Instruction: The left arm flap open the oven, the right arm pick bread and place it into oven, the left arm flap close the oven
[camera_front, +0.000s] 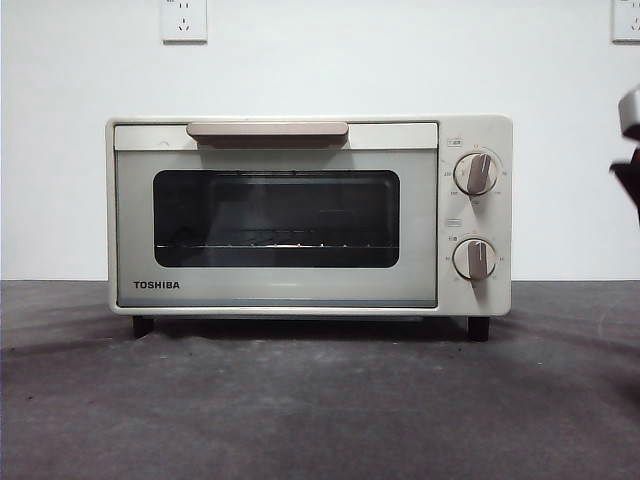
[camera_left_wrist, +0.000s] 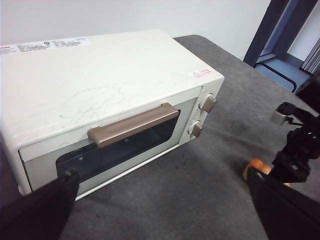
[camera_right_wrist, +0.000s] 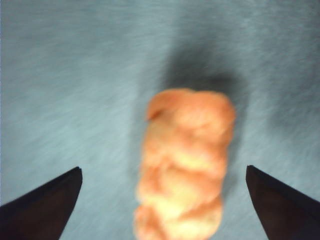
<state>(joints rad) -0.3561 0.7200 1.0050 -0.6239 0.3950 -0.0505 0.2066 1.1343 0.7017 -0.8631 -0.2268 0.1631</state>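
The cream-white oven (camera_front: 300, 215) stands on the dark table with its door shut and the beige handle (camera_front: 267, 129) at the top. No bread shows through the window, only the wire rack. My left gripper (camera_left_wrist: 161, 174) hovers open above and in front of the oven (camera_left_wrist: 100, 90), near its handle (camera_left_wrist: 134, 125) but not touching it. The golden-brown bread (camera_right_wrist: 185, 160) lies on the table, and my right gripper (camera_right_wrist: 163, 170) hangs open over it with a jaw on either side. In the left wrist view the bread (camera_left_wrist: 256, 166) peeks out beneath the right arm (camera_left_wrist: 295, 150), to the right of the oven.
Two beige knobs (camera_front: 475, 215) sit on the oven's right side. A part of the right arm (camera_front: 628, 150) shows at the right edge of the front view. A white wall (camera_front: 320, 70) stands close behind the oven. Grey table (camera_front: 320, 400) spreads in front.
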